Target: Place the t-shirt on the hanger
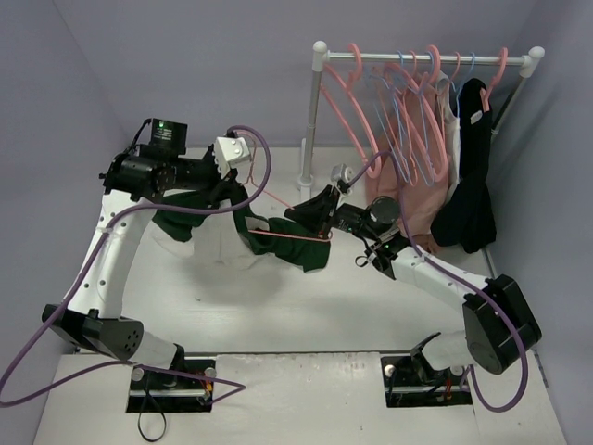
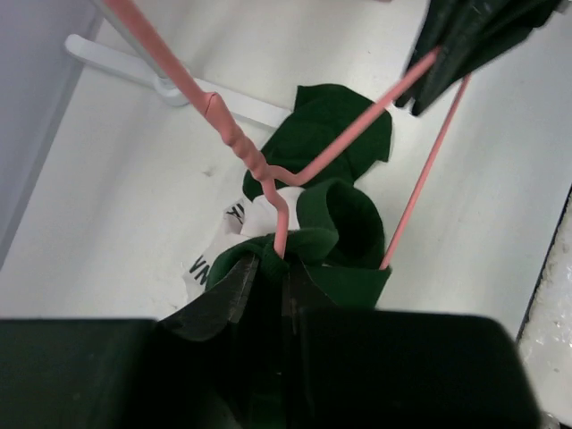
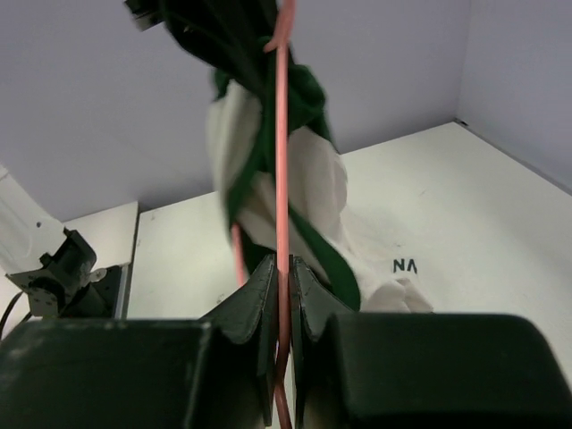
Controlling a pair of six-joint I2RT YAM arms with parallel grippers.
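The white table (image 1: 278,306) carries a white rack (image 1: 315,111) at its far right. Pink and light-blue hangers hang on it, along with a salmon-pink garment (image 1: 408,199) and a black garment (image 1: 468,204).

The shirt (image 1: 222,243) is lifted off the table, left of the rack and between the two arms. Its cream body droops below the left arm and a dark green part bunches toward the right arm.

The left gripper (image 2: 273,268) is clamped on a fold of green cloth, and the hanger wire runs down into the same pinch. Whether the wire itself is gripped cannot be told.

The right gripper (image 3: 281,268) is closed tight on a thin wire of the hanger (image 2: 241,147), with no gap between its fingers. The hanger spans from one gripper to the other, with green cloth wrapped around part of it.

Both wrist views show black letters that read as "VN" on white by the shirt's edge. The left wrist view shows a second small mark on the cream cloth, too small to read.
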